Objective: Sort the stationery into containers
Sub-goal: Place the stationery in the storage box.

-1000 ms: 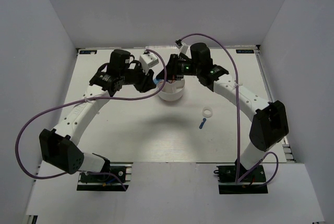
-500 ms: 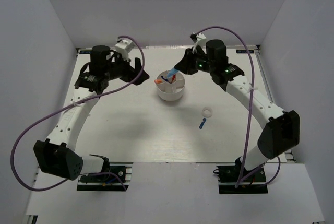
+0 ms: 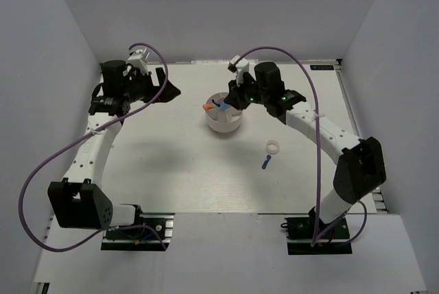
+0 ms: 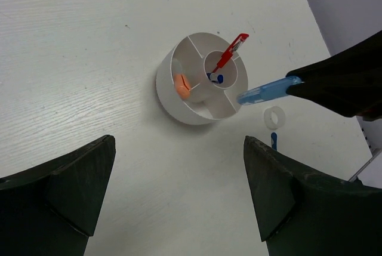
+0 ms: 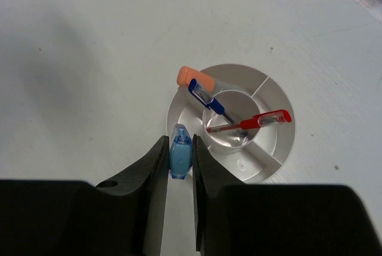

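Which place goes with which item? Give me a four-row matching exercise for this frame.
Items:
1. red pen
2. orange-white piece
3. light-blue piece
4. white ring

Places:
A. lying on the table
B. in the jaws of the right gripper
C. standing in the centre compartment of the tub
D. in an outer compartment of the tub

Pairs: 1-C, 2-D, 3-B, 4-A
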You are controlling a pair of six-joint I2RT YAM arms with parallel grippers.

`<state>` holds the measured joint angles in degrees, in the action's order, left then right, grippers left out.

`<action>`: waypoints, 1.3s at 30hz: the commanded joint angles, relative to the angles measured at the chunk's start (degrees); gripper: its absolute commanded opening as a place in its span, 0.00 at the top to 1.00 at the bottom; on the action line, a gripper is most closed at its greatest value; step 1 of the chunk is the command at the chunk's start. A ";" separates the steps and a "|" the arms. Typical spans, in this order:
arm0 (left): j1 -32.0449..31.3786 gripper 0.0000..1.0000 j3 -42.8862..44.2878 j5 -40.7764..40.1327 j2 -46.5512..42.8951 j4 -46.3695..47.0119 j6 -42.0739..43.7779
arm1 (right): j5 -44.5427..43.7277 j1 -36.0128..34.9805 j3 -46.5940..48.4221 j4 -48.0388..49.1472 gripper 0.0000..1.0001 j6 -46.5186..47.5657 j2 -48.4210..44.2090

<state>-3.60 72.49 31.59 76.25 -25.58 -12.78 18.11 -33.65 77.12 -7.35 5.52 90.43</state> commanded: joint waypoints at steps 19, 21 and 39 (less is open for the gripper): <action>-0.01 0.02 -1.82 2.95 -0.49 3.08 0.91 | -11.51 -6.34 4.62 2.70 1.00 10.21 9.32; -0.01 0.02 -1.82 3.03 -0.40 2.91 1.09 | -12.39 -6.43 4.79 2.35 1.00 10.56 9.93; -0.62 0.02 3.00 2.25 1.53 -0.25 6.44 | -12.83 -4.24 5.69 -11.36 0.91 3.17 -4.28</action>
<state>-3.77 71.83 33.58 78.15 -24.25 -9.54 6.42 -39.88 85.93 -16.01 9.19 94.17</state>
